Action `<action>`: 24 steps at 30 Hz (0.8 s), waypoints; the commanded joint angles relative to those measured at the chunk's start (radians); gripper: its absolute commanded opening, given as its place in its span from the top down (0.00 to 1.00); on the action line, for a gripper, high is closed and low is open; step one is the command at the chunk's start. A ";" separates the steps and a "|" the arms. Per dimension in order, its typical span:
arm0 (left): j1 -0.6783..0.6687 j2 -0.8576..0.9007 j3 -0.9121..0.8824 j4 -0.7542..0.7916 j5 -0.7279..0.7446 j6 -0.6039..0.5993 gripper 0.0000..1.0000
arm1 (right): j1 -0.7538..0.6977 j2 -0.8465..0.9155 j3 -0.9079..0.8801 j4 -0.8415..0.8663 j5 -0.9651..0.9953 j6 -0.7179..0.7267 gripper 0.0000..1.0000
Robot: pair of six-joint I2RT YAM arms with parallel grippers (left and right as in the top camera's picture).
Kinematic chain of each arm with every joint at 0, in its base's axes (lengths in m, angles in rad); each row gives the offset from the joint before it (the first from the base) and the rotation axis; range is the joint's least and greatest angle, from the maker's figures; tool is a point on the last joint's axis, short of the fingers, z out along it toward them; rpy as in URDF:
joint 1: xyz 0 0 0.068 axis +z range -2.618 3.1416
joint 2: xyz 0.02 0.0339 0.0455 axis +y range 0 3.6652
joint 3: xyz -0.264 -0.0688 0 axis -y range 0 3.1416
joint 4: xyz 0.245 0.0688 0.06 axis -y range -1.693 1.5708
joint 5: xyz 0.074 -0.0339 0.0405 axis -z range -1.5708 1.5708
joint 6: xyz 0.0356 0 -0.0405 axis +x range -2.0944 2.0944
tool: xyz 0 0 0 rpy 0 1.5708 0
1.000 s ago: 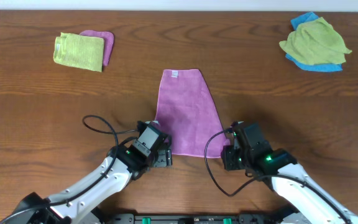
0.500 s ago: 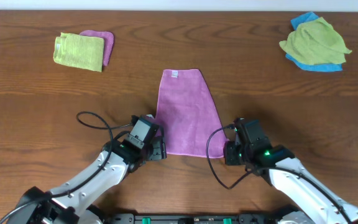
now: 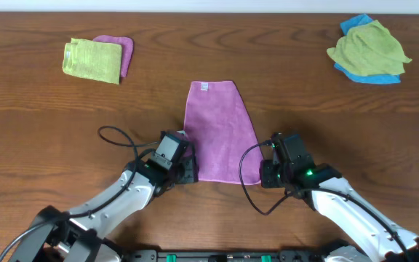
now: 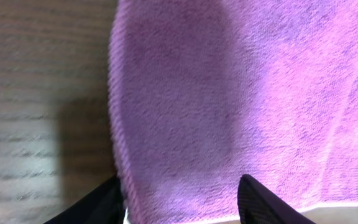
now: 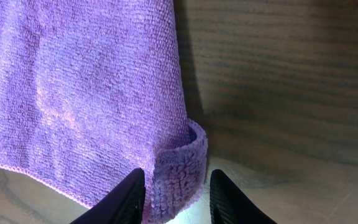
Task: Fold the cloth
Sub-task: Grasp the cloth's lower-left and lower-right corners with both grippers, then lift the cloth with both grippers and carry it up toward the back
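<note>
1. Lilac cloth [image 3: 220, 131] lay flat at the middle of the wooden table [image 3: 64, 131], with its white label [image 3: 203, 86] at the far edge.
2. Left gripper [image 4: 182, 208]: its fingers [image 4: 263, 202] stood well apart, straddling the cloth's near left corner, which lay flat between them.
3. Right gripper [image 5: 176, 199]: its fingers [image 5: 129, 196] were narrow, straddling the upturned near right corner.
4. Left arm [image 3: 115, 207] and right arm [image 3: 348, 211] reached in from the near edge, angled inward, with both wrists low at the near hem.
</note>
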 commanded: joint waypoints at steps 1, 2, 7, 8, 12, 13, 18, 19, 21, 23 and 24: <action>0.003 0.047 0.000 -0.008 0.032 0.012 0.45 | -0.011 0.002 0.017 -0.001 0.014 -0.017 0.66; 0.003 0.048 0.000 -0.010 0.032 0.012 0.46 | -0.011 0.002 0.017 -0.001 0.014 -0.017 0.69; 0.003 0.049 0.002 -0.011 0.042 0.012 0.75 | -0.011 0.002 0.017 -0.001 0.014 -0.017 0.99; 0.003 0.049 0.002 -0.010 0.050 0.012 0.81 | -0.011 0.002 0.017 -0.001 0.014 -0.017 0.99; 0.003 0.049 0.013 -0.031 0.078 0.011 0.94 | -0.011 0.002 0.019 -0.001 0.014 -0.017 0.98; 0.003 0.048 0.021 -0.042 0.084 0.012 0.95 | -0.011 0.002 0.022 -0.002 0.014 -0.017 0.98; 0.003 0.047 0.135 -0.175 0.072 0.054 0.94 | -0.011 0.002 0.082 -0.040 0.023 -0.032 0.98; 0.003 0.045 0.170 -0.213 0.059 0.063 0.94 | -0.011 0.002 0.101 -0.057 0.038 -0.033 0.98; 0.003 0.042 0.242 -0.294 0.021 0.082 0.94 | -0.011 0.002 0.143 -0.099 0.069 -0.040 0.98; 0.004 0.036 0.316 -0.377 -0.021 0.087 0.94 | -0.011 0.002 0.188 -0.137 0.074 -0.061 0.98; 0.004 0.031 0.354 -0.417 -0.042 0.090 0.94 | -0.011 0.002 0.213 -0.157 0.074 -0.062 0.98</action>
